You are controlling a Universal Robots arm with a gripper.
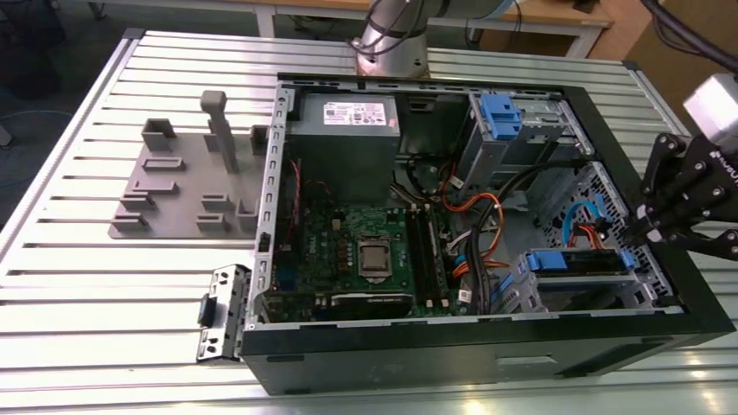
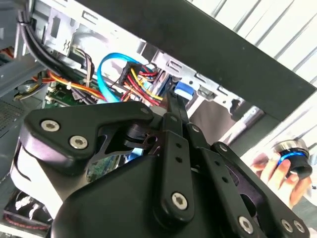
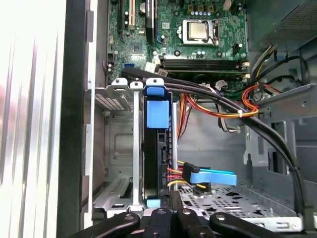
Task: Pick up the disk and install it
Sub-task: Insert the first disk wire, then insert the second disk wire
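Disk, a flat dark drive with blue plastic rails [image 3: 157, 144], stands on edge in the grey metal drive bay [image 3: 119, 148] of the open black computer case [image 1: 461, 346], at about four o'clock in the exterior view. The black linkage gripper [image 1: 680, 220] hangs beside the case's three o'clock wall, tilted toward the bay; its fingers are together.

- My gripper [image 1: 680, 226]: matte black linkage bars w/ silver pivot screws, seen in exterior view.
- In second wrist view, gripper [image 2: 173, 106] body is black, rounded plates, hex-socket bolts.
- Arm [image 1: 390, 30]: silver-grey tube in exterior view.
- Pale grey block [image 1: 717, 102] above the black linkage.
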